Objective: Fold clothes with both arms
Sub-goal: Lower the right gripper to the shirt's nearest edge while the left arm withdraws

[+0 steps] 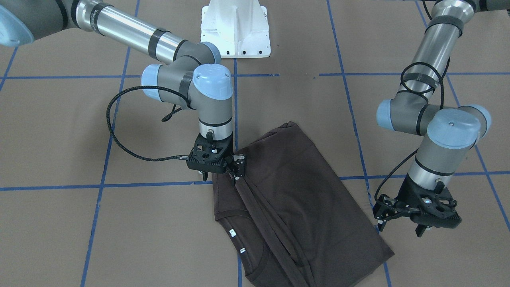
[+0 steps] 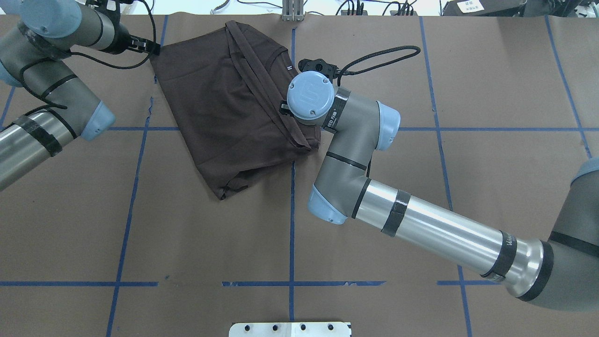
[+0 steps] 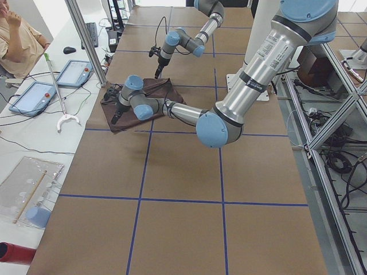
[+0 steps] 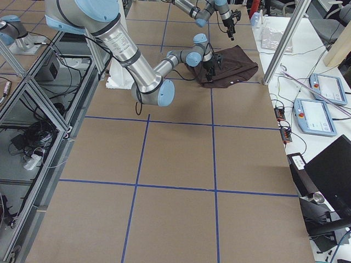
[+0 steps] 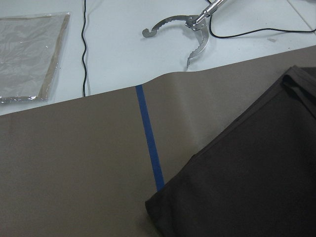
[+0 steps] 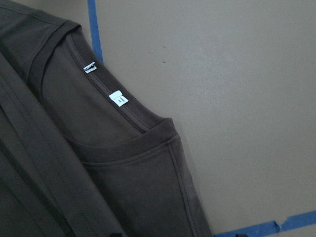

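While right gripper (image 1: 238, 174) closes on T-shirt (image 1: 303, 191), white neck tags (image 6: 117, 98) unreadable, left gripper (image 1: 399, 228) spread wide.

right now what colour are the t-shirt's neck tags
The neck tags are white, clearest in the right wrist-mounted view.

Nothing legible: lettering on right arm (image 2: 421, 224) band (image 2: 507, 252) and white neck tags (image 6: 117, 98) too small.

The table (image 1: 79, 119) is covered in brown paper and marked off into large squares by blue tape lines (image 1: 119, 185). A dark brown T-shirt (image 1: 303, 191) lies on it, partly folded, collar toward the operators' edge, with the white base mount (image 1: 235, 28) at the robot's edge
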You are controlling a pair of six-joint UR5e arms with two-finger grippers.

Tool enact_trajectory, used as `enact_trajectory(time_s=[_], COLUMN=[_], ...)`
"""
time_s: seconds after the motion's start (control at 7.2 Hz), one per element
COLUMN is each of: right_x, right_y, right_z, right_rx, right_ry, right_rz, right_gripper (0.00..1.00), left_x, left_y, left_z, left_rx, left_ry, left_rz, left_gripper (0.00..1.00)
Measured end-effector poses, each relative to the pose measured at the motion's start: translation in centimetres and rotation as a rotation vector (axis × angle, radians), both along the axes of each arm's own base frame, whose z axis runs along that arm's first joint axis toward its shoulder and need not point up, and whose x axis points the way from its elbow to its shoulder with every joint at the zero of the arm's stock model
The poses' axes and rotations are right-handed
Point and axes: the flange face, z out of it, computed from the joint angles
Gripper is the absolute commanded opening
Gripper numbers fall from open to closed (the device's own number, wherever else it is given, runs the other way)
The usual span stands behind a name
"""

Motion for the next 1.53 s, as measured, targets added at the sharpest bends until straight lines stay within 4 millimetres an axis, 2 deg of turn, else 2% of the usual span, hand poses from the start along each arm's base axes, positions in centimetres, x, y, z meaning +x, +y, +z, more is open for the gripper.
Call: enact_trajectory(time_s=[0.56,1.11,1.39,1.53], right_x=[-1.0,-1.8,-2.2,-2.2], right_y=[0.8,1.5,1.9,1.9], right_z=[2.5,2.9,3.0,3.0], right_rx=[-0.02,-0.024,-0.025,-0.026], right_ry=[0.038,0.041,0.042,0.042], right_rz=[-0.016,-0.023,-0.026,-0.024], right_gripper=[0.52,0.46,0.0,0.0], left_x=[0.2,0.2,0.2,0.2], left_y=[0.1,0.1,0.1,0.1], left_z=[0.0,0.0,0.0,0.0], left_rx=[0.0,0.001,0.001,0.001], left_ry=[0.001,0.0,0.0,0.001], left_rz=[0.001,0.001,0.001,0.001], left_gripper=[1.0,1.0,1.0,1.0])
